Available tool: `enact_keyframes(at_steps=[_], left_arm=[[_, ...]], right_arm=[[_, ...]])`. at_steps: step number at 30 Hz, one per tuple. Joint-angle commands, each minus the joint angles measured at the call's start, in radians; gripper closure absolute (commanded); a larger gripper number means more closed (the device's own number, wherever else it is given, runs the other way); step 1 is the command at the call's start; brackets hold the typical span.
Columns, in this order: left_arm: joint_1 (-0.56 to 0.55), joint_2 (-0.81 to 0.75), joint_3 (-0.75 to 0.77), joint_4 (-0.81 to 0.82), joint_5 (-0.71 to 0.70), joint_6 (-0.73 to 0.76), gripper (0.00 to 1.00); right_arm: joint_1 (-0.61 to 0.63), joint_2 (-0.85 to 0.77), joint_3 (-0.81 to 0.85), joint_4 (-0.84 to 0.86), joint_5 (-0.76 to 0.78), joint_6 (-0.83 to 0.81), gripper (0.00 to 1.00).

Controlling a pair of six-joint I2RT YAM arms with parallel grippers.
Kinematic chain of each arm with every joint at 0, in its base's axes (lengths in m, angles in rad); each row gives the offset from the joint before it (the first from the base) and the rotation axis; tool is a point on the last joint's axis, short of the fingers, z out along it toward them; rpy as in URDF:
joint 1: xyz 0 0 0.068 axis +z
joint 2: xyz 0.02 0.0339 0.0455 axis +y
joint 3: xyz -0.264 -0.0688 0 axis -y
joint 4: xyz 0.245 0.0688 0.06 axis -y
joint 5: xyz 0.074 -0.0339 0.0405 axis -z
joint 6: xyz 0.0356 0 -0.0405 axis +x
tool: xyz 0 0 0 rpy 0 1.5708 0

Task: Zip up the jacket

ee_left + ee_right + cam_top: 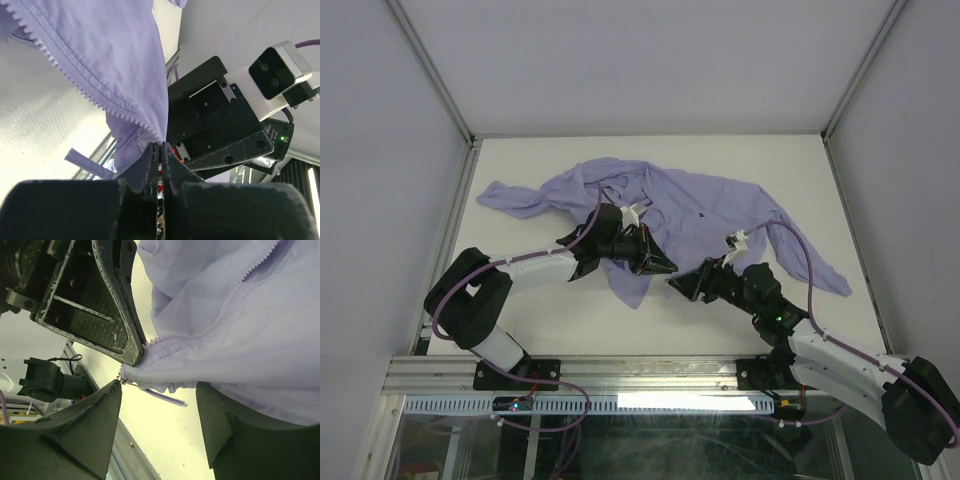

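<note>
The lavender jacket (720, 205) lies crumpled across the back middle of the white table, open, with a small dark mark (701, 214). My left gripper (666, 265) is shut on the jacket's lower front corner and holds it well above the table. In the left wrist view my left gripper (161, 149) pinches the cloth where the zipper teeth (75, 75) end. My right gripper (680, 286) is open just right of it. In the right wrist view my right gripper (159, 402) stands with its jaws wide on either side of the hem (165, 377), below it. A thin purple pull strip (162, 396) hangs there.
The table (570, 320) is boxed in by white walls and metal posts (448, 215) on both sides. A metal rail (620, 372) runs along the near edge by the arm bases. A sleeve (510, 197) stretches left and another (820, 265) to the right.
</note>
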Motion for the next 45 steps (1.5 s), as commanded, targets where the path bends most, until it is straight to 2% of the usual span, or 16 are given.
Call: enact_keyframes(at_steps=[1, 10, 18, 28, 34, 38, 40, 45], left_arm=[[0.001, -0.048, -0.010, 0.089, 0.012, -0.044, 1.00], [0.000, -0.047, -0.018, 0.109, 0.026, -0.066, 1.00], [0.005, -0.049, -0.024, 0.114, 0.025, -0.073, 1.00], [0.026, -0.068, -0.056, 0.090, 0.003, -0.061, 1.00], [0.026, -0.077, -0.048, 0.081, -0.007, -0.055, 1.00], [0.026, -0.085, -0.044, 0.069, -0.015, -0.046, 1.00], [0.025, -0.090, -0.037, 0.054, -0.018, -0.033, 1.00], [0.023, -0.107, -0.018, 0.010, -0.034, 0.003, 1.00]], right_arm=[[-0.014, -0.029, -0.028, 0.160, 0.006, 0.000, 0.35], [-0.028, 0.038, -0.034, 0.310, -0.107, -0.007, 0.35], [-0.047, 0.104, -0.015, 0.395, -0.236, 0.023, 0.51], [-0.052, 0.048, -0.036, 0.379, -0.252, 0.051, 0.67], [-0.053, 0.060, -0.035, 0.346, -0.251, 0.047, 0.72], [-0.054, 0.057, -0.030, 0.309, -0.251, 0.047, 0.72], [-0.053, 0.061, -0.023, 0.289, -0.221, 0.029, 0.85], [-0.053, 0.087, -0.008, 0.283, -0.224, 0.014, 0.86]])
